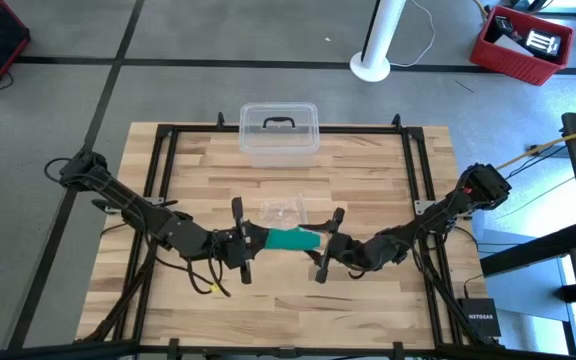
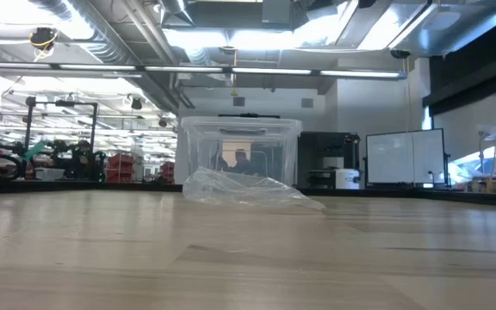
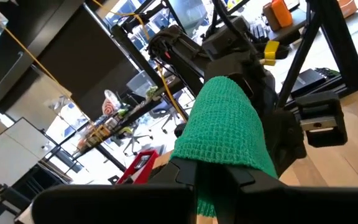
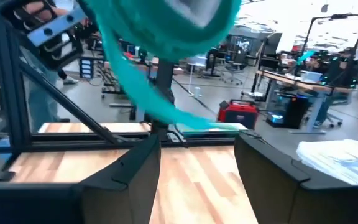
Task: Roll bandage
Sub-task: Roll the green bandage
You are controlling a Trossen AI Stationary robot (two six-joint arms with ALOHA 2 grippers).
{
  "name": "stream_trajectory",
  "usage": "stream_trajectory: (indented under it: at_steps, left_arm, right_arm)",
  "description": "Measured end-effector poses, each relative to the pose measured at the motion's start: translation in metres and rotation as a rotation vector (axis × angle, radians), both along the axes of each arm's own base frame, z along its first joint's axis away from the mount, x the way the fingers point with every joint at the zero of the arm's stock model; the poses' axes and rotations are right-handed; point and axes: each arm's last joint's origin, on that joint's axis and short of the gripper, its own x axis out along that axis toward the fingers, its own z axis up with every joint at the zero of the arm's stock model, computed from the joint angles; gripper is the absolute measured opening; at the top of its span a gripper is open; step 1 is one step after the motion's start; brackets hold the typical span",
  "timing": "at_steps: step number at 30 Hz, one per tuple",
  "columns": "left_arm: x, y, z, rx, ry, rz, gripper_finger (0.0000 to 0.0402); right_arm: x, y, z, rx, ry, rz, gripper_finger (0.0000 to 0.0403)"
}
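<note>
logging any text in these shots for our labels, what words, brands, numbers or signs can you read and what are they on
"NETGEAR": white letters on the small black box on the table's right corner, high view; small, so a likely reading.
Red crate, high view: whitish items inside, any print too small to read.
Whiteboard, low view: no legible writing.
Bandage, clear bin, plastic wrapper: no text visible.

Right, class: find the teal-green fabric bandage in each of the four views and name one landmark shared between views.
High view: teal-green fabric bandage at centre, stretched between the two claws.
Low view: not in it.
Left wrist view: centre, running up from the shut left claw.
Right wrist view: across the top, above the open right claw.
Shared landmark: clear plastic lidded box, also in the low view.
</note>
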Motion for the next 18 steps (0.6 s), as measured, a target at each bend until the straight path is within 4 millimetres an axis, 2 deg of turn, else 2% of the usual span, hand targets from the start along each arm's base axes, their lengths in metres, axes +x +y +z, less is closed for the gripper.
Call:
stream_trajectory:
  at_steps: [6, 12, 18]
  left_arm:
    - [0.0, 0.0, 0.0, -0.003, -0.001, 0.001, 0.0013]
    - [0.001, 0.002, 0.001, -0.007, -0.009, 0.001, 0.0013]
    - [0.001, 0.001, 0.003, -0.008, -0.023, -0.018, 0.0013]
  right_arm:
    - [-0.001, 0.001, 0.0, -0.022, 0.011, -0.032, 0.0209]
    - [0.002, 0.003, 0.001, 0.012, -0.019, 0.182, 0.0209]
    - [0.009, -0.007, 0.001, 0.046, -0.041, 0.223, 0.02]
